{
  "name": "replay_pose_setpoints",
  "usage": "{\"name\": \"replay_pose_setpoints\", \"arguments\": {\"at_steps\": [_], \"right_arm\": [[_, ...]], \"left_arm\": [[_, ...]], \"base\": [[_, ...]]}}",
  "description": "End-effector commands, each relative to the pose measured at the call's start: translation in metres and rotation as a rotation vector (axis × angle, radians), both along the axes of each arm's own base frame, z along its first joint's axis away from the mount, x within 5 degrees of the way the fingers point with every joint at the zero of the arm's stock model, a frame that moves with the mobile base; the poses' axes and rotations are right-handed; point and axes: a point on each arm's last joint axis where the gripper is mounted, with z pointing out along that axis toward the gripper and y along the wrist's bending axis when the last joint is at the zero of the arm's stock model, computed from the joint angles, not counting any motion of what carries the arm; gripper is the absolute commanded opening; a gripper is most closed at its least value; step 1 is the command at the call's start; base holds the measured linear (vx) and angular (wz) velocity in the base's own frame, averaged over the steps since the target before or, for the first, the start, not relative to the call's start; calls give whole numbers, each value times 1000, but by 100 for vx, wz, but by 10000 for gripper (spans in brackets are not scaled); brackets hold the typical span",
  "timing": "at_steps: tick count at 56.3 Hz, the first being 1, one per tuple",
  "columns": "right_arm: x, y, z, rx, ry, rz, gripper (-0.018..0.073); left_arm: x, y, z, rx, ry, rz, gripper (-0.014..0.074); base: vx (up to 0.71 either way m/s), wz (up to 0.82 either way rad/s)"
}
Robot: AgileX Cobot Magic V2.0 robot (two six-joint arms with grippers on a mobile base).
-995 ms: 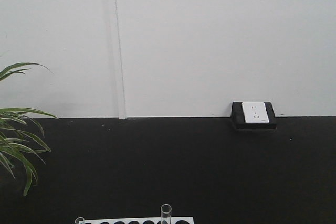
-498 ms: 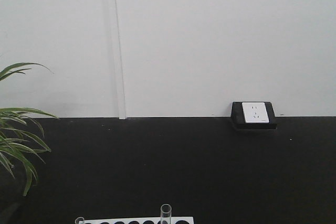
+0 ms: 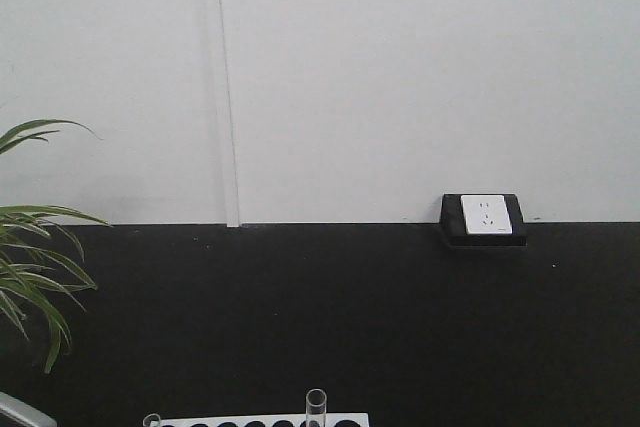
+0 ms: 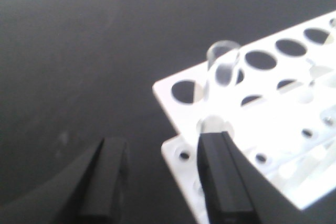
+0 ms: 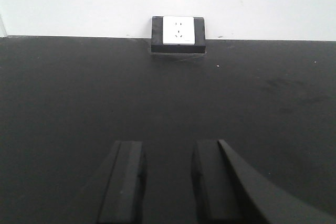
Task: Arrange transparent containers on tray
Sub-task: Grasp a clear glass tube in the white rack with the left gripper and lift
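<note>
upright, rim up, a test tube (image 4: 223,66) stands in the white rack (image 4: 273,80) beside the spread left hand (image 4: 163,145).

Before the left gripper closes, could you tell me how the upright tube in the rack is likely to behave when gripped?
The tube looks like thin clear glass, so it is probably fragile and slippery in the left gripper. Slim and round, it would likely roll if laid flat. Held by its hole in the rack, it should resist tipping.
</note>
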Motion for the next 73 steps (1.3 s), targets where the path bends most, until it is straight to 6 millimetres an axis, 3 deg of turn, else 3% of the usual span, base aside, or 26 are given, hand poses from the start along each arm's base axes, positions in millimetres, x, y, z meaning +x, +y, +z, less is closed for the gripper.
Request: {"name": "replay_pose_setpoints", "arguments": {"at_steps": [1,27,49,73], "right_arm": [[4,1,17,-9,-112,19,325],[4,1,17,-9,-111,19,325],[4,1,17,-9,-111,19,325],[4,1,17,-9,-111,19,325]], "left_arm": [[10,-8,17,-76,-154,-18,477],[17,-20,13,-175,-194,-94,484],[39,-28,10,-198,-203,-88,482],[39,-28,7,-185,-177,-84,468]], "base": [[0,0],[0,0],[0,0],[0,0]]}}
